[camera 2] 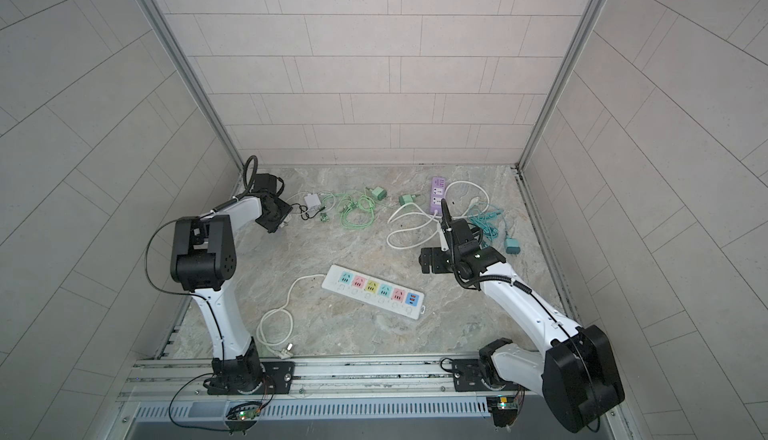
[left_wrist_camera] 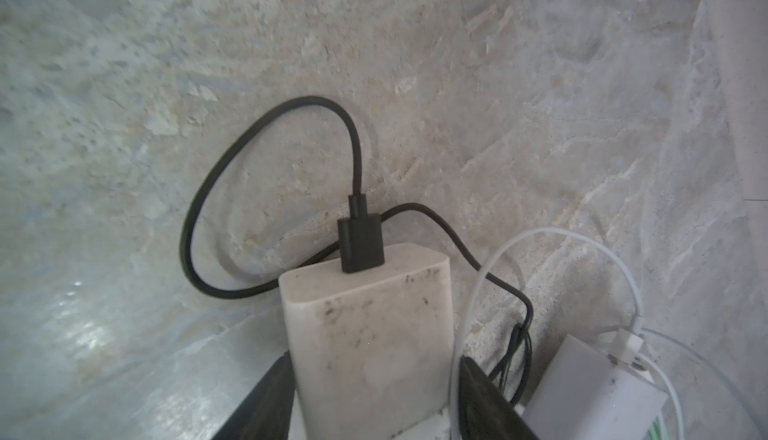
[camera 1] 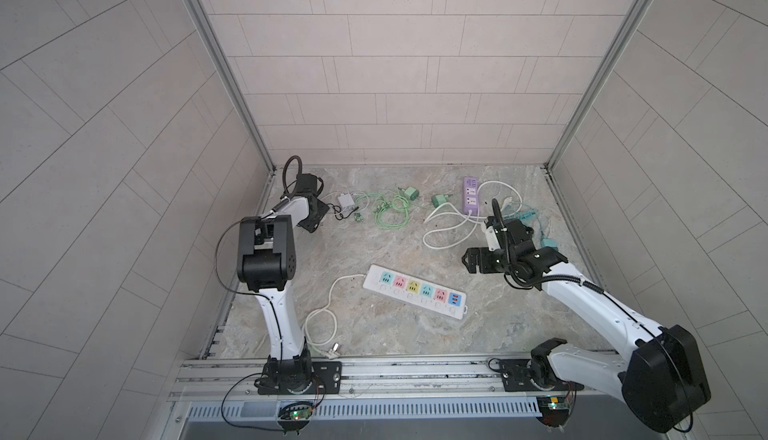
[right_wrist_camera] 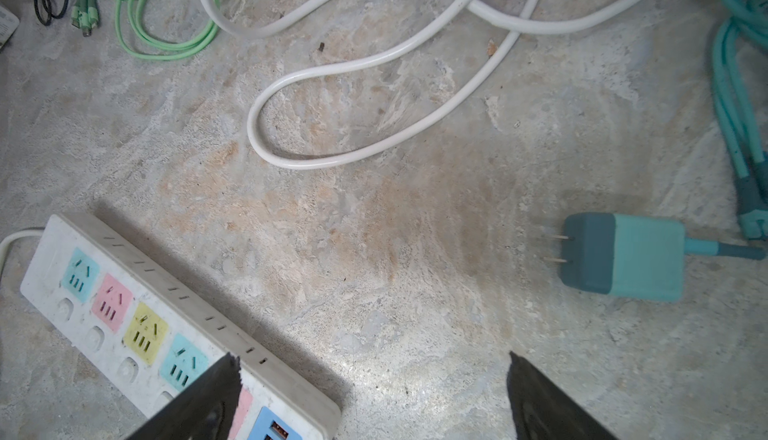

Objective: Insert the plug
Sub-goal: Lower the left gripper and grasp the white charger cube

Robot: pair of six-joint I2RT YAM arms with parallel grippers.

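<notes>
From my seat I see the left gripper [left_wrist_camera: 374, 357] clamped on both sides of the white charger [left_wrist_camera: 365, 313], black USB cable [left_wrist_camera: 357, 147] plugged into its end. In both top views that's left of centre, near the back-left corner of the marble table [camera 1: 374, 334]. Right gripper [right_wrist_camera: 372, 357] hangs wide open, gripping nothing, near the pastel power strip [camera 1: 415, 290] sitting lower middle of frame.

Soft diffuse light, blurry wrist edges

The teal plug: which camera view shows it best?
Right wrist view: the teal plug lies close and large, both prongs visible. In both top views the teal plug is small, prongs unclear. The left wrist view misses it.
</notes>
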